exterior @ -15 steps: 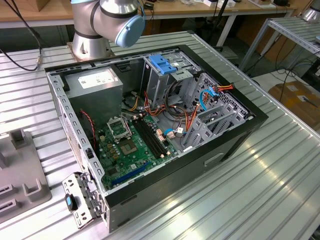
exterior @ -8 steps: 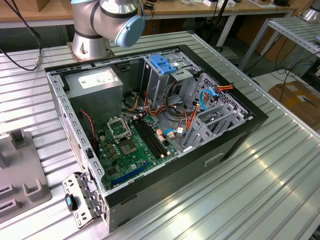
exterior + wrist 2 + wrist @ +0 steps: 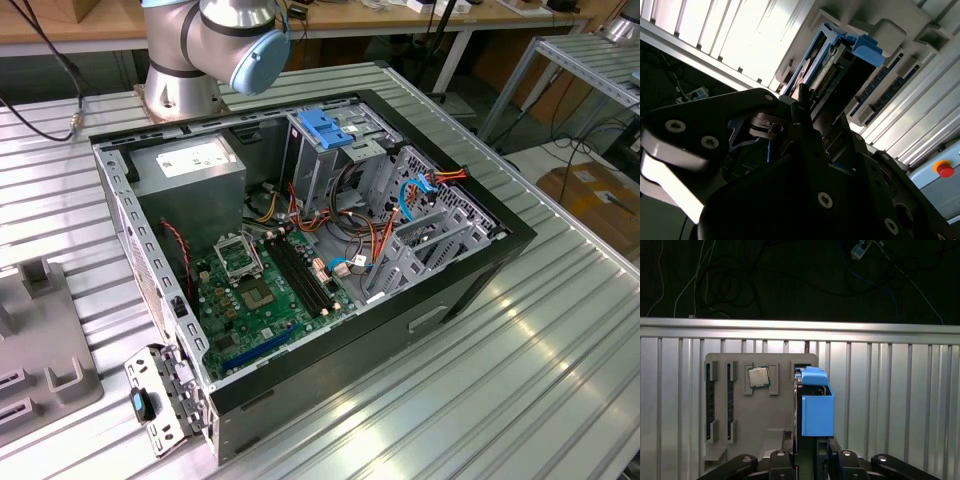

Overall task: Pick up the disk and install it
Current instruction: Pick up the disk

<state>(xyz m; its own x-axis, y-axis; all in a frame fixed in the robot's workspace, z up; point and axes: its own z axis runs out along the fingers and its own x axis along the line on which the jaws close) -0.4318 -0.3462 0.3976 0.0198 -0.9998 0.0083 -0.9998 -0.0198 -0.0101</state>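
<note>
Presently the disk [image 3: 816,407] is seen at the grey holder [image 3: 760,415], with its blue frame uppermost. In the first wrist view the gripper [image 3: 810,445] is placed right at its near end. Whether the gripper is open or already closed on the disk cannot be told.

Were the hold off-centre, or on the plastic frame alone, the disk could be tilted and dropped on the holder. The chip [image 3: 758,376] and the memory sticks [image 3: 710,400] held there could then be knocked. At the computer case [image 3: 470,270], the loose cables [image 3: 345,235] crowded near the drive bay could probably be snagged.
</note>
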